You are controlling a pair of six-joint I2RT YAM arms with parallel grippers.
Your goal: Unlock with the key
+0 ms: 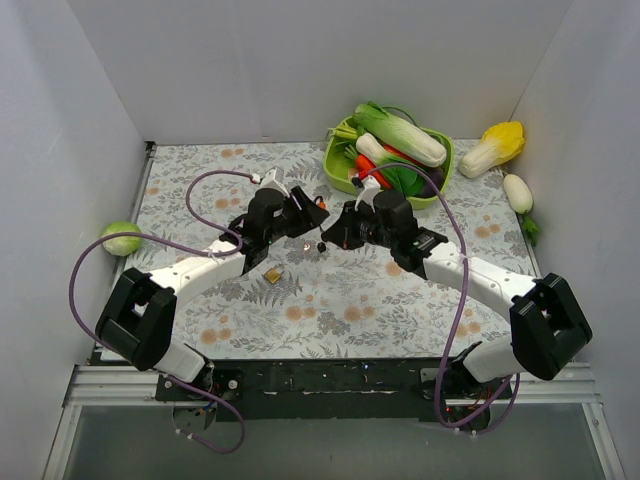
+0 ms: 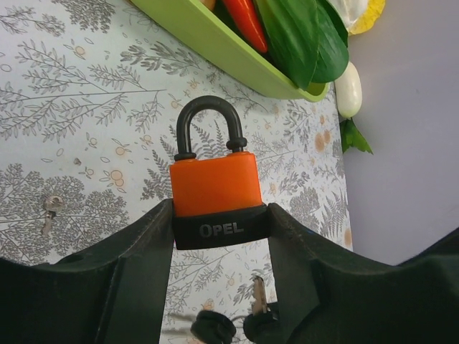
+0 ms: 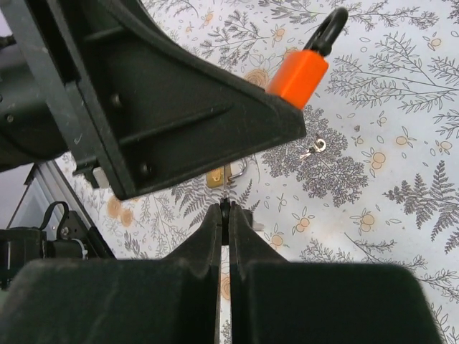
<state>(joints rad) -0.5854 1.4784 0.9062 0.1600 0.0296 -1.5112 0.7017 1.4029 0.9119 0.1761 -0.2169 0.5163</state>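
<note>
My left gripper [image 2: 220, 212] is shut on the black base of an orange padlock [image 2: 214, 185] marked OPEL and holds it above the table, black shackle pointing away. It also shows in the top view [image 1: 317, 205] and the right wrist view [image 3: 299, 72]. My right gripper [image 3: 226, 212] is shut on the black head of the key [image 3: 226, 206], its thin blade pointing toward the left gripper. In the left wrist view the key [image 2: 257, 296] sits just below the padlock's base, apart from it, with a second black head beside it. Both grippers [image 1: 304, 215] [image 1: 333, 234] meet mid-table.
A small brass padlock [image 1: 272, 273] lies on the floral cloth below the grippers. A plain silvery key [image 3: 315, 147] lies nearby. A green tray [image 1: 331, 160] of toy vegetables stands at the back right, with a yellow cabbage [image 1: 495, 146] and white radish [image 1: 518, 192] beside it. A round green toy vegetable lies at left.
</note>
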